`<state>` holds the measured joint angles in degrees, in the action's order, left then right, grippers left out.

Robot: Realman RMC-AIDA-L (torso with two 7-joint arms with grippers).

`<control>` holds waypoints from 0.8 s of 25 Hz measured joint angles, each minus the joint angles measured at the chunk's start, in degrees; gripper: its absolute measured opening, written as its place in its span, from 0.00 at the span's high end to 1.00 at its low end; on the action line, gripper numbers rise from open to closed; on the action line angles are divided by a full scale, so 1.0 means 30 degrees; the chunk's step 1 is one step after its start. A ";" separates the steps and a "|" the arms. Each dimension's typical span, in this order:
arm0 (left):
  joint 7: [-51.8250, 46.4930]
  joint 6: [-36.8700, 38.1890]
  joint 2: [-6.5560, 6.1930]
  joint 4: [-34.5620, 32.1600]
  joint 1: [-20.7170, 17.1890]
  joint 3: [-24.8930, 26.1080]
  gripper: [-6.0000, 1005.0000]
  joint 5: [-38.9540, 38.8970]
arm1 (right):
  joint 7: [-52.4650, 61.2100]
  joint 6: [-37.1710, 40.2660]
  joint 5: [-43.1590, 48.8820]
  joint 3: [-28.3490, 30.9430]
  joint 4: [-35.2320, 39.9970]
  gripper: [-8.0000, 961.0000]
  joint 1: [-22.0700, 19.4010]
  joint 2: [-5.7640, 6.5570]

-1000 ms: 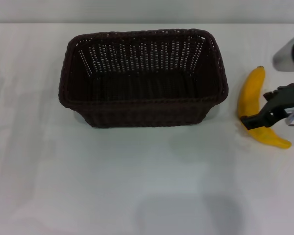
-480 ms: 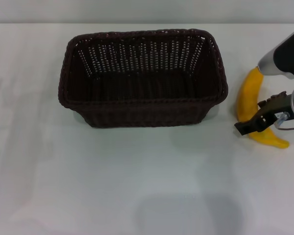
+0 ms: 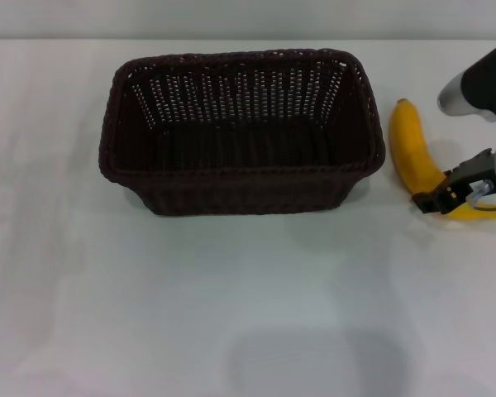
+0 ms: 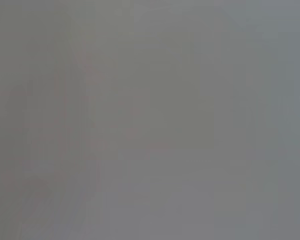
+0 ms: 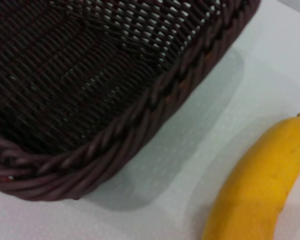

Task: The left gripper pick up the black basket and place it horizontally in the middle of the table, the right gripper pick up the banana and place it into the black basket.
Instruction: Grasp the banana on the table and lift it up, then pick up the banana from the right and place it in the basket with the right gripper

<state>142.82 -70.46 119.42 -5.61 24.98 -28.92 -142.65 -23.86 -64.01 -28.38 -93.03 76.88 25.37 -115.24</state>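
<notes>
My right gripper (image 3: 448, 195) sits at the middle of the banana (image 3: 415, 157), its black fingers across the fruit. I cannot tell whether they are clamped on it or just resting there, since the arm runs off the right edge and hides the far finger. Compared with half a second ago, the banana has swung round: its far tip now points closer to the black basket (image 3: 240, 129), and more of its yellow length shows, while my gripper has shifted rightward. The basket has not moved; it stands lengthwise across the middle of the table (image 3: 190, 314), just beside the banana. My wrist view shows only the basket's braided corner and part of the banana. My left gripper is out of sight; its camera gives plain grey.
</notes>
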 joint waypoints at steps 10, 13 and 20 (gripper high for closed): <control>0.0001 -0.0012 0.0008 -0.0006 0.0098 0.0001 0.11 0.0002 | -0.0716 0.0175 0.0957 0.3275 0.0225 0.47 -0.0146 0.0064; 0.0001 -0.0012 0.0009 -0.0006 0.0117 0.0001 0.11 0.0003 | -0.1716 0.0786 0.1036 0.4972 0.0435 0.47 -0.0116 0.0045; 0.0002 -0.0012 0.0010 -0.0006 0.0112 -0.0003 0.11 0.0001 | -0.8860 0.2690 -0.6415 0.6659 0.0734 0.45 0.0118 0.0062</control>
<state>142.82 -70.50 119.45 -5.63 25.31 -28.93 -142.65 -50.44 -55.94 -47.63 -73.06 79.08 25.72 -115.06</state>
